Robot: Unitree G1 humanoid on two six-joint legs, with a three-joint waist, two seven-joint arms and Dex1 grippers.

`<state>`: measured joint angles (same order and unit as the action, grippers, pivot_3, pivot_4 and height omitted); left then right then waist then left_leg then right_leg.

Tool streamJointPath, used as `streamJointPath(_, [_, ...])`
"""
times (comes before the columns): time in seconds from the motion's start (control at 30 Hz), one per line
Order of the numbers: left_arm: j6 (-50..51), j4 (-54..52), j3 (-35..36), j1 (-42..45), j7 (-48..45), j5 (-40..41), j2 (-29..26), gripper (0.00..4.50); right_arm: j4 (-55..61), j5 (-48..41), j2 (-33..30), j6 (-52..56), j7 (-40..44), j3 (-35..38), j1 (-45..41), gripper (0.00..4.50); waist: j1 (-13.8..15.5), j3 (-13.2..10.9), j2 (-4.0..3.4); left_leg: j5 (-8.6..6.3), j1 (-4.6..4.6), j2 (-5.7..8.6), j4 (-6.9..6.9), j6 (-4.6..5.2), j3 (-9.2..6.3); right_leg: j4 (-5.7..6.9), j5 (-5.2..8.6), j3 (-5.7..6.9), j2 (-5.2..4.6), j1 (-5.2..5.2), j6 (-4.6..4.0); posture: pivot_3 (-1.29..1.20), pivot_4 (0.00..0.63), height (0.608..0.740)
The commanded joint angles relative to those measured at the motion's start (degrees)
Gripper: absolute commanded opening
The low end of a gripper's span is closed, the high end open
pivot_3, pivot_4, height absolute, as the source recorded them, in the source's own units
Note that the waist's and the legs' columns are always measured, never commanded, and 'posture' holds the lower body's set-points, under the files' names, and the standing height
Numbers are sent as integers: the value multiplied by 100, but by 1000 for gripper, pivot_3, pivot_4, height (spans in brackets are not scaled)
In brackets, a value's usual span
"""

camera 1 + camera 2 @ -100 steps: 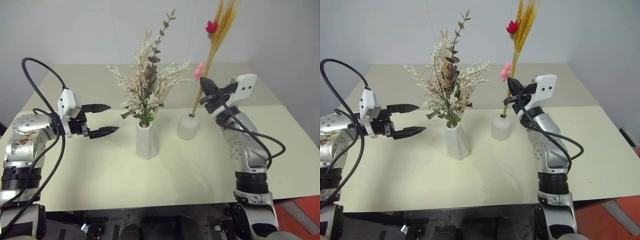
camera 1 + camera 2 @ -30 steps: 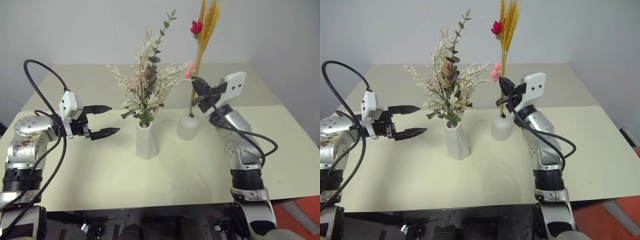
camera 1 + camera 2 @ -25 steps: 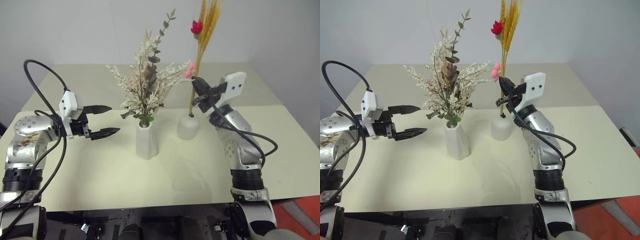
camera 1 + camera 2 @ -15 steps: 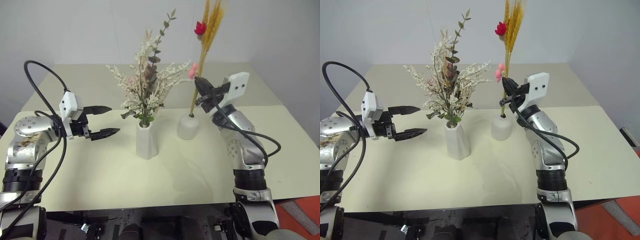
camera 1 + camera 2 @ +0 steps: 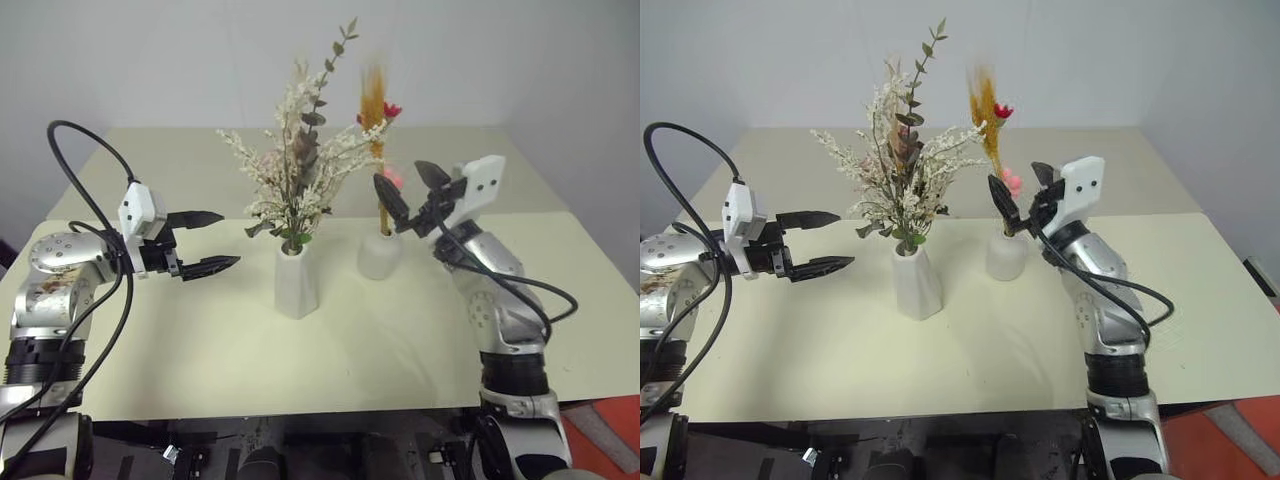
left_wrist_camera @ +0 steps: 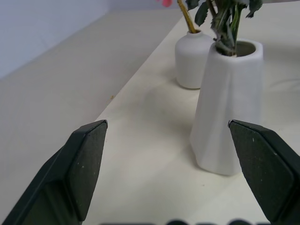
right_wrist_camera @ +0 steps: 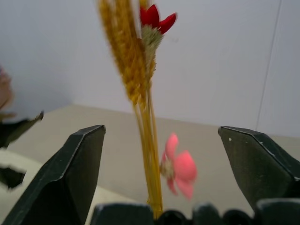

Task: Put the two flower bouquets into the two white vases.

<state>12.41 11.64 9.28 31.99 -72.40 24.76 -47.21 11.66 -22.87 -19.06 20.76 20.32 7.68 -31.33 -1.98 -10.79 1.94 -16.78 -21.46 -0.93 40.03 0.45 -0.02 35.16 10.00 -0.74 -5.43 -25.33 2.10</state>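
Since a second ago, right gripper (image 5: 412, 192) has let go of the yellow stalk bundle (image 5: 376, 110): its two black fingers now stand wide apart, one either side of the stalks without touching them, and the bundle has dropped lower into the short white vase (image 5: 379, 254). Bundle's upper end looks blurred in the head views. Left arm unchanged.

Surface: pale cream table (image 5: 250, 350), matte, made of two slabs with a seam running across behind the vases. Plain light wall (image 5: 150, 60) behind; a corner shows at far right. Strip of red floor (image 5: 610, 435) at lower right, past the table edge.

Left to right:
- Left gripper (image 5: 200, 241) hangs above the table on the left side, pointing roughly level toward the tall vase, fingers spread wide, nothing between them. Black cable (image 5: 85, 140) loops up over the forearm. Well apart from the vase.
- Tall white vase (image 5: 297, 283), tapered, near table centre, upright. It holds the bushy bouquet (image 5: 300, 165): white sprigs, grey-green leaves, touches of pink, with one leafy stem reaching highest.
- Short white vase just to the right and slightly behind the tall one, apart from it. Yellow stalks rise from its mouth nearly upright, a red bloom (image 7: 157, 18) near the top, a pink bloom (image 7: 180, 168) low down by the gripper.
- Right gripper tilts upward, forearm rising from the table's near right edge.
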Motion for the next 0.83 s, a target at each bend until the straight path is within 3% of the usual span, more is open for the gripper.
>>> streamJointPath(0.03, [-93, -272, 258, -60, 65, 101, -125, 4500, 1110, -661, -881, 474, 572, 897, 669, 4453, 44, 0, 0, 0, -3, 1, 0, 0, 0, -4, 0, 0, -1, 0, 0, 0, 150, 740])
streamJointPath(0.2, [-34, -513, 507, -278, 141, 223, -185, 4500, 1745, -1578, -2774, 858, 2634, 2871, 2679, 4453, 181, 0, 0, -12, -10, 0, -3, 21, 2, -26, 2, 5, -3, 5, 3, 0, 150, 740])
streamJointPath(0.37, [-12, -676, 710, -483, 221, 279, -280, 4500, 1273, -1437, -3681, 870, 3485, 4160, 3599, 4453, 115, 1, 3, -15, 26, 0, 4, 26, 16, -34, 7, -12, -2, 30, 10, 0, 150, 740])
streamJointPath(0.47, [14, -824, 844, -619, 303, 332, -362, 4500, 1004, -1295, -3869, 691, 3791, 4398, 3805, 4453, 83, 2, 5, -15, 45, -10, 2, 25, 19, -33, 30, -18, 13, 74, 40, 0, 150, 740])
streamJointPath(0.57, [-102, -924, 987, -760, 390, 316, -421, 4500, 917, -1089, -3920, 528, 3814, 4325, 3844, 4453, 78, 2, 5, -15, 121, -15, -10, 24, 21, -28, 43, -22, 17, 121, 40, 0, 150, 740])
streamJointPath(0.83, [-562, -1418, 1365, -1479, 717, 231, -407, 4500, 872, -1136, -3935, 783, 3691, 3822, 3588, 4453, 104, 3, 4, -15, 115, -10, -14, 23, 21, -30, 24, -24, 9, 105, 8, 0, 150, 740])
